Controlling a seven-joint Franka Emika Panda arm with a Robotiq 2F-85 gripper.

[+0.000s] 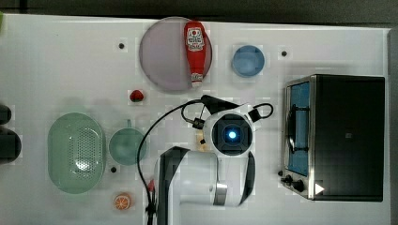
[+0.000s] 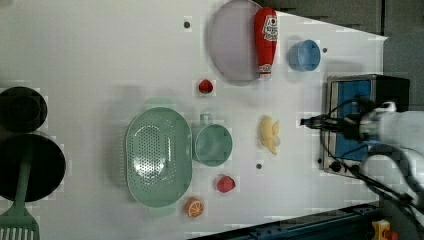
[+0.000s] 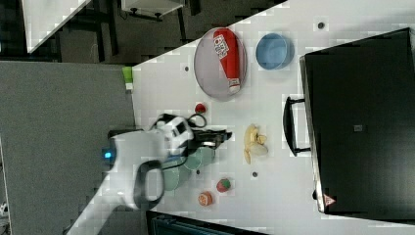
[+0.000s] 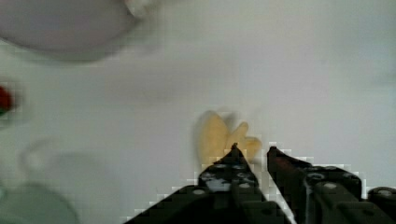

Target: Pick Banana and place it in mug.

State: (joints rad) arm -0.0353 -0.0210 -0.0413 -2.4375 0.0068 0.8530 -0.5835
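Your pincer (image 4: 252, 151) hangs above the desk (image 2: 100, 55), fingers parted by a narrow gap, nothing between them. Banana (image 4: 219, 135) lies on the desk just past the fingertips, untouched. Mug (image 2: 213, 145) stands apart from the pincer, beside the colander (image 2: 157, 157).

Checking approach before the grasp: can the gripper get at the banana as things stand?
Probably yes. The banana lies alone on bare table, apart from the mug and the toaster oven. The gripper hangs over it, a narrow gap between its fingers, nothing between.
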